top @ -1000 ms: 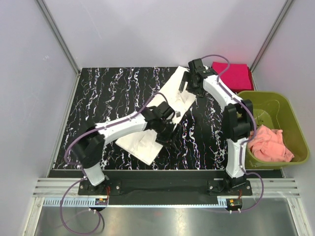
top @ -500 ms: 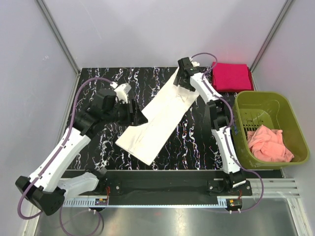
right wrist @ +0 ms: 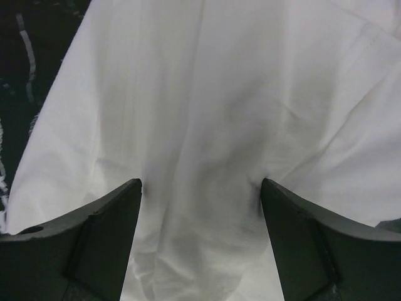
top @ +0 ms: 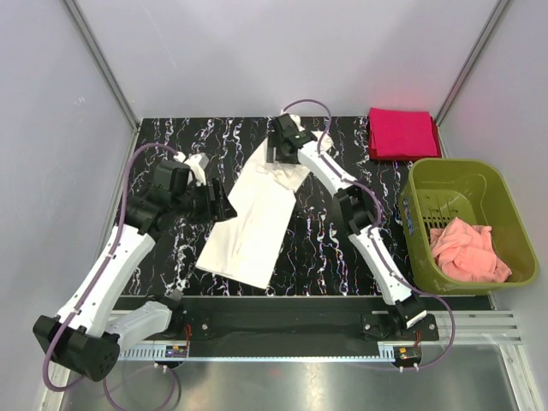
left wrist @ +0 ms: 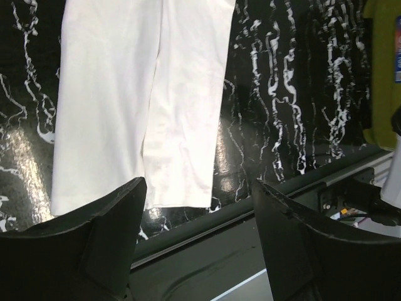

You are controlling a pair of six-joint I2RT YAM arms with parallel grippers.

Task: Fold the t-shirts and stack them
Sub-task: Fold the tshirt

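T-shirt [top: 250, 223], cream-white, lying in a long strip
Right gripper [top: 277, 157] stands wide over its far end; left gripper [top: 224, 204], wide and empty, hovers just beside its left edge.

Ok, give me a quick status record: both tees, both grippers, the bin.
white tee: folded into a long strip, lying diagonally on the table, no print showing
red tee: folded, at the table's far right corner, apart from the white tee
left gripper: open, holding nothing, by the white tee's left edge
right gripper: open, over the white tee's far end
bin: right of the table, pink cloth inside
stack: not yet made
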